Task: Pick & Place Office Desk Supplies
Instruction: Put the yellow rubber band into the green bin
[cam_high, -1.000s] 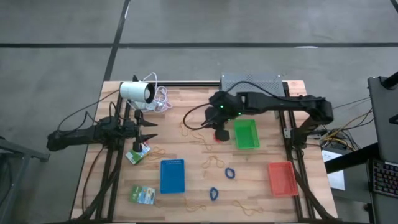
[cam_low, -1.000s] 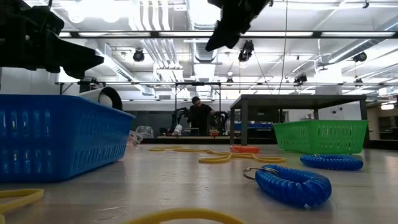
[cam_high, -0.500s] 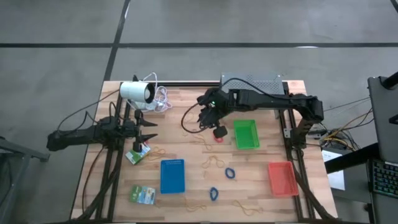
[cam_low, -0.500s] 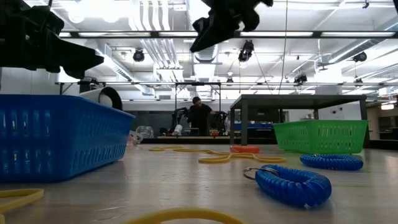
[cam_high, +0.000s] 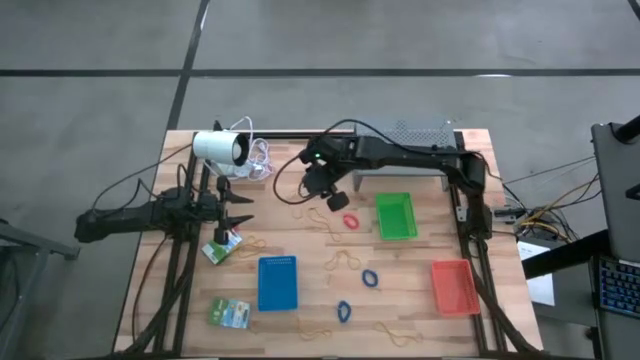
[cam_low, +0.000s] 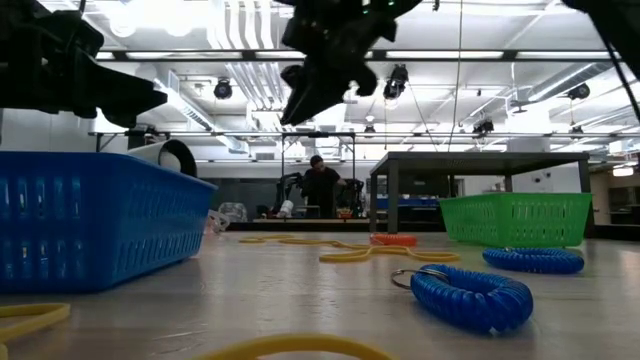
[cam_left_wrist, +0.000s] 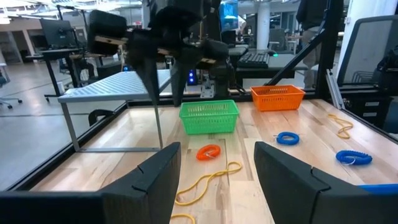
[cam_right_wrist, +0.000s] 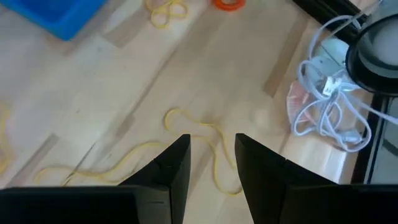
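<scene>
The right claw (cam_high: 318, 183), spread and empty, is held above a yellow rubber band (cam_right_wrist: 186, 146); descent and pinching are judged next. The left claw (cam_high: 243, 208) waits spread.

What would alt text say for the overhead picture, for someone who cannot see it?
Seen from above, the right hand hovers over yellow rubber bands on a wooden table. Beside it lie a red loop and a green tray. The left hand waits near a green-and-white packet.

Both arms were dark, slim, multi-jointed; right arm (cam_high: 400, 158) showed a green indicator light and a looping black cable.
</scene>
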